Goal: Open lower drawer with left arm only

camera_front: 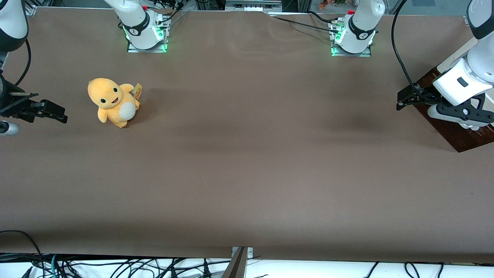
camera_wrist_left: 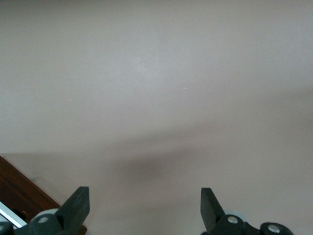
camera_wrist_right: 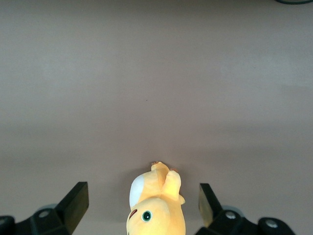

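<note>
My left arm (camera_front: 465, 79) reaches in at the working arm's end of the table, over a dark brown wooden cabinet (camera_front: 457, 135). Its black gripper (camera_front: 402, 99) sticks out past the cabinet's edge above the bare brown table (camera_front: 247, 154). In the left wrist view the gripper (camera_wrist_left: 144, 196) is open, and only tabletop shows between its fingers (camera_wrist_left: 78, 201). A dark brown wood corner (camera_wrist_left: 19, 193) with a sliver of white (camera_wrist_left: 7, 213) lies beside one finger. The arm hides the lower drawer's front in the front view.
A yellow plush toy (camera_front: 114, 101) sits toward the parked arm's end of the table, also seen as the plush toy (camera_wrist_right: 156, 205). Two green-lit arm bases (camera_front: 146, 33) (camera_front: 353, 36) stand farthest from the front camera. Loose cables (camera_front: 115, 266) lie at the table's nearest edge.
</note>
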`<control>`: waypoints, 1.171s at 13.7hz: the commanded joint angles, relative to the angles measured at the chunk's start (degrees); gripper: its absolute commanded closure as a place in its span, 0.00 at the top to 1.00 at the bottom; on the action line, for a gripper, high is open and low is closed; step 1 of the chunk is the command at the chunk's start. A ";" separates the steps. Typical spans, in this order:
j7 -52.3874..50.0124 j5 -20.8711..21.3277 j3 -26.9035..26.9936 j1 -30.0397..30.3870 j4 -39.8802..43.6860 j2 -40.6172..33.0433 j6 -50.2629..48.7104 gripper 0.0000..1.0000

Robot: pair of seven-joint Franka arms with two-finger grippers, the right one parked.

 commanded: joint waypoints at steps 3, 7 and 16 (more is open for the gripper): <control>2.20 -0.39 0.32 0.26 1.87 0.80 -1.79 1.00; 2.02 -0.48 0.32 0.34 1.96 0.88 -1.96 1.00; 2.11 -0.39 0.32 1.13 2.40 1.94 -1.96 1.00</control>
